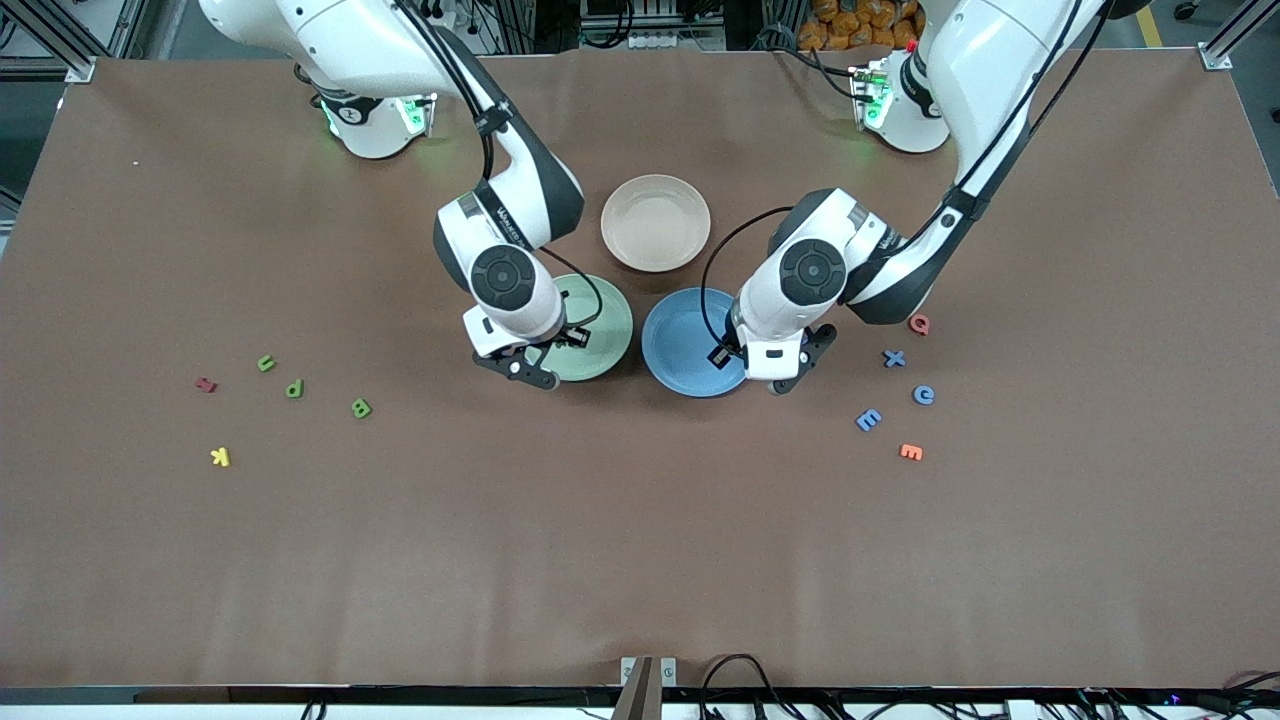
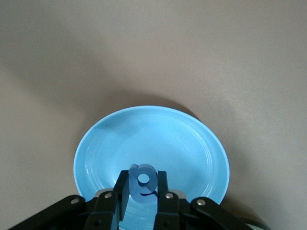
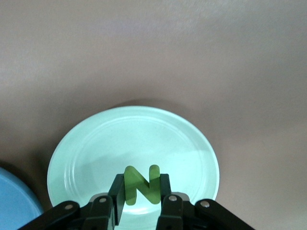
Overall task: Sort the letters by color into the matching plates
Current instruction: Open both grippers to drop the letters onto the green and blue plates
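Observation:
My left gripper [image 2: 143, 190] is shut on a blue letter [image 2: 143, 183] and holds it just over the rim of the blue plate [image 2: 158, 139]. Above the pale green plate [image 3: 134, 139], my right gripper [image 3: 142, 191] is shut on a green letter N [image 3: 142, 184]. In the front view both hands hang over the plates' nearer rims: left gripper [image 1: 780, 378] at the blue plate [image 1: 680, 345], right gripper [image 1: 530, 372] at the green plate [image 1: 605, 335]. Three green letters [image 1: 295, 388] lie toward the right arm's end. Three blue letters [image 1: 894, 358] lie toward the left arm's end.
A beige-pink plate [image 1: 655, 222] sits farther from the front camera, between the two arms. A red letter [image 1: 206, 384] and a yellow one [image 1: 220, 457] lie by the green letters. An orange letter [image 1: 910, 452] and a red one [image 1: 919, 324] lie by the blue letters.

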{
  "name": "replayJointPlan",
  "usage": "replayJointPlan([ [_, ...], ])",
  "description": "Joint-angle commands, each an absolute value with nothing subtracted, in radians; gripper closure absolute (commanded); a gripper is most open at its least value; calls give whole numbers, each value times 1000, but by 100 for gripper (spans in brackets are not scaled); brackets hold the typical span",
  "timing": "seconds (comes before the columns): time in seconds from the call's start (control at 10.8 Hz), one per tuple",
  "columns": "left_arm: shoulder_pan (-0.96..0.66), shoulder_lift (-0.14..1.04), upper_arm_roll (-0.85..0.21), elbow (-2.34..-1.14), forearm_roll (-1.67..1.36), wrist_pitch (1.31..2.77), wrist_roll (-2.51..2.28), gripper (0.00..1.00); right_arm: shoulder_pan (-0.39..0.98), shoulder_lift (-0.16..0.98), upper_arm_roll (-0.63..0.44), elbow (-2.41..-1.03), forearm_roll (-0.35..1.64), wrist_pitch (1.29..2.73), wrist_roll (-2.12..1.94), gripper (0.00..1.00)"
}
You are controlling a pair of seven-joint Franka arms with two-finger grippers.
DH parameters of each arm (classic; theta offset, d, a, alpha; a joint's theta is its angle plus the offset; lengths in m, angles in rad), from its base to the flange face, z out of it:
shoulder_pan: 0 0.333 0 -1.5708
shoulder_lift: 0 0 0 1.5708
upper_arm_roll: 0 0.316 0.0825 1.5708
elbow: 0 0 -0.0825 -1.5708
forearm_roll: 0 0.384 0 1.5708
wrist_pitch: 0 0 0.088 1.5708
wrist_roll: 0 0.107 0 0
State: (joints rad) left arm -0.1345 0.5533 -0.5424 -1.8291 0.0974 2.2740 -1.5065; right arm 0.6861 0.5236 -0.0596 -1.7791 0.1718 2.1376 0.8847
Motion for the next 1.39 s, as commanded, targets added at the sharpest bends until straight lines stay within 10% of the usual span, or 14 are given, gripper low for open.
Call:
replayJointPlan([
  [0.0,-152,620,-535,-1789,161,2301,-1552,100,690,509,-51,-1796,155,2105,907,4],
  [0.37,-181,666,-496,-1760,170,2348,-1555,100,678,502,-49,-1796,130,2095,899,0],
  [0.56,-192,681,-480,-1744,173,2349,-1555,57,634,491,-51,-1796,127,2086,852,0],
  [0.65,-192,678,-479,-1743,173,2349,-1555,7,583,480,-51,-1796,111,2086,826,0],
  [1.3,-166,574,-454,-1717,378,2170,-1504,0,276,486,-49,-1787,28,2102,690,0],
])
